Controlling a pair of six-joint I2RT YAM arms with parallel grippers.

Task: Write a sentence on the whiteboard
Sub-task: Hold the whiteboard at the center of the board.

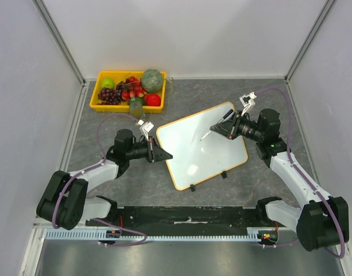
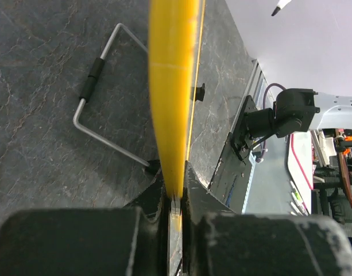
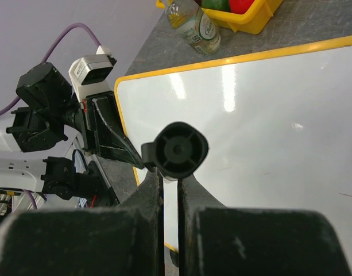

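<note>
The whiteboard (image 1: 201, 144), white with a thin orange-yellow frame, lies tilted in the middle of the table. My left gripper (image 1: 164, 155) is shut on its left edge; in the left wrist view the yellow frame (image 2: 173, 86) runs straight into the closed jaws of the left gripper (image 2: 174, 190). A black marker (image 1: 217, 126) is held by my right gripper (image 1: 228, 127), which is shut on it, its pale tip just over the board's middle. The right wrist view shows the marker's round back end (image 3: 178, 150) above the fingers and the whiteboard (image 3: 267, 115) behind. No sentence is in view on the board.
A yellow fruit tray (image 1: 128, 91) stands at the back left, with a small bottle (image 1: 135, 106) in front of it. Two black clips (image 1: 193, 187) sit on the board's near edge. A bent metal wire stand (image 2: 98, 109) sits behind the board.
</note>
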